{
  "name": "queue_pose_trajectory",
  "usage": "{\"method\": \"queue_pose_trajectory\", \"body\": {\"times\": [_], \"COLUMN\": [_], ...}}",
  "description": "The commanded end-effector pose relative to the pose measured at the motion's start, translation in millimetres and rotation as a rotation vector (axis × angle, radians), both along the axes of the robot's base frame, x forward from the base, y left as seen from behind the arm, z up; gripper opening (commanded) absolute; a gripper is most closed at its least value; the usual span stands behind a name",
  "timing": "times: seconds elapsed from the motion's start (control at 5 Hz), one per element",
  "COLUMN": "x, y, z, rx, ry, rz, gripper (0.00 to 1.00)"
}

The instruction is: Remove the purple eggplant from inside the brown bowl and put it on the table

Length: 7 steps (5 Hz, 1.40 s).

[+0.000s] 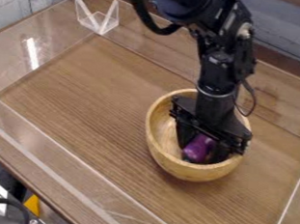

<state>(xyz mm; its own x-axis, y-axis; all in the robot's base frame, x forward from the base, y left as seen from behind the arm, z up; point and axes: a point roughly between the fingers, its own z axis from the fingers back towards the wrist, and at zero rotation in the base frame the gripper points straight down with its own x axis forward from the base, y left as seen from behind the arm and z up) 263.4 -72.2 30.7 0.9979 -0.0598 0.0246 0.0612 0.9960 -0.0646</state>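
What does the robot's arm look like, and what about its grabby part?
The robot's chunky, jointed black arm has a thin black cable looping out beside it. At its end is a bulky black gripper with knobbly, uneven edges. I can't make out any writing or markings on either one; the picture is too small.

Shows black gripper (208,139) reaching down into brown bowl (165,158), fingers at purple eggplant (198,147), with exact contact unclear. Shows eggplant inside bowl, partly hidden by gripper. Also shows bowl resting on wood-grain table (89,105), well apart from clear stand (98,16).
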Motion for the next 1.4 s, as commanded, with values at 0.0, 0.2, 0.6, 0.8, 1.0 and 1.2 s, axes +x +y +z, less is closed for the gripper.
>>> {"method": "queue_pose_trajectory", "body": {"times": [0.0, 0.2, 0.6, 0.8, 1.0, 1.2], "x": [2.1, 0.5, -2.3, -3.9, -5.2, -6.8], "y": [-2.5, -2.6, -2.2, -1.9, -1.5, -1.0], "z": [9.4, 9.9, 10.3, 11.0, 11.2, 13.2], "rx": [-0.022, -0.034, -0.049, -0.056, -0.061, -0.062], "ry": [-0.034, -0.028, -0.019, -0.014, -0.011, -0.010], "rz": [0.005, 0.012, 0.024, 0.029, 0.033, 0.039], "gripper": [0.00, 0.00, 0.00, 0.00, 1.00, 0.00]}}
